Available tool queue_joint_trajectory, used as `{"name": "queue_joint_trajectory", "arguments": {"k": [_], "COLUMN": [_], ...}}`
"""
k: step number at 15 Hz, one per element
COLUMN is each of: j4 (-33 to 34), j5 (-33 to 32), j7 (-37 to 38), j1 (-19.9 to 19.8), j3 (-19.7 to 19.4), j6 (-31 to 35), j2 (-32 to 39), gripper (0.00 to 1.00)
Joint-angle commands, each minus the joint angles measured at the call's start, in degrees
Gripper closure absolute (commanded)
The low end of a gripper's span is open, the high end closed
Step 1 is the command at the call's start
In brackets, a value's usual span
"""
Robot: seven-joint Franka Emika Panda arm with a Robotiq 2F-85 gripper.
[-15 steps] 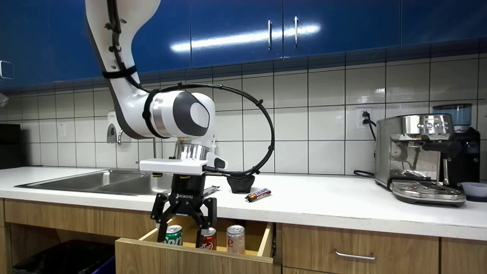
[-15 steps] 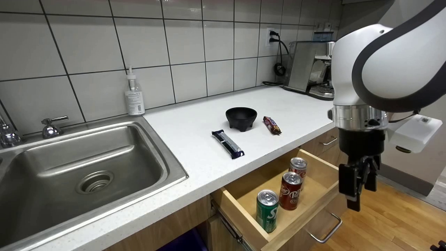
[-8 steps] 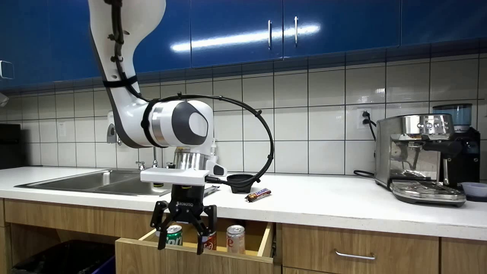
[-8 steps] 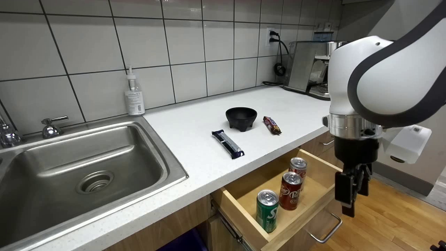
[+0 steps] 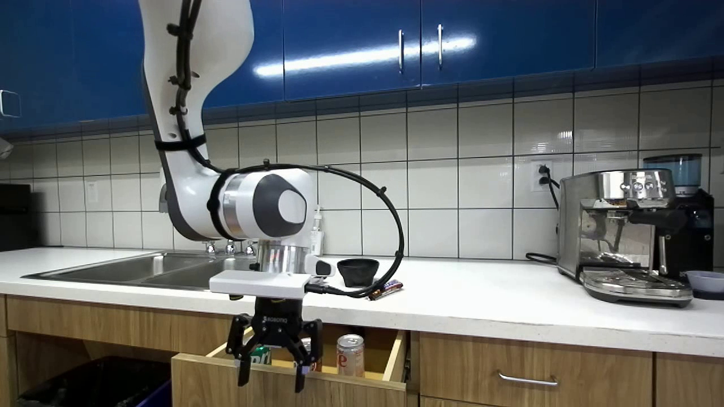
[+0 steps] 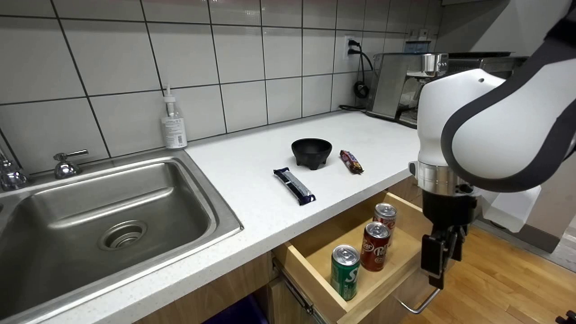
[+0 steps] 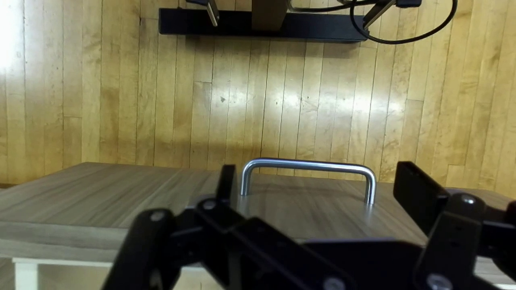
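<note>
In an exterior view, the gripper [image 5: 271, 380] partly hides the green can [image 5: 261, 355] and most of the red can [image 5: 317, 366] behind it; below, the drawer front [image 5: 209, 377] is cut off. In an exterior view, the handle's [image 6: 419, 310] upper end lies hidden behind the gripper. The wrist view blurs the gripper; beyond it, a post [image 7: 269, 14] leaves the top edge.

in an exterior view we see the tool [image 5: 271, 382], jaws apart, in front of the pulled-out drawer [image 5: 350, 391]. inside stand a green can [image 5: 262, 355] and a pale can [image 5: 350, 357]; above the drawer, on the table [image 5: 481, 288], sits a black bowl [image 5: 358, 273].
</note>
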Motion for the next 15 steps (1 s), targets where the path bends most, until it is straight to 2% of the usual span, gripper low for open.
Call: {"name": "queue_joint_trajectory", "arguments": {"k": [1,7,15], "j4": [0.74,0.55,-0.09], "j5": [-0.11,-0.24,-3.85], "j7": [-0.98,-0.88,2.28], "j1": [-0.35,-0.55,0.31], "j3": [0.65,0.77,-0.4], "j6": [3.23,6.5,11.36], "j2": [2.15,3.56,3.02], "gripper": [0.0,0.0,0.0]}}
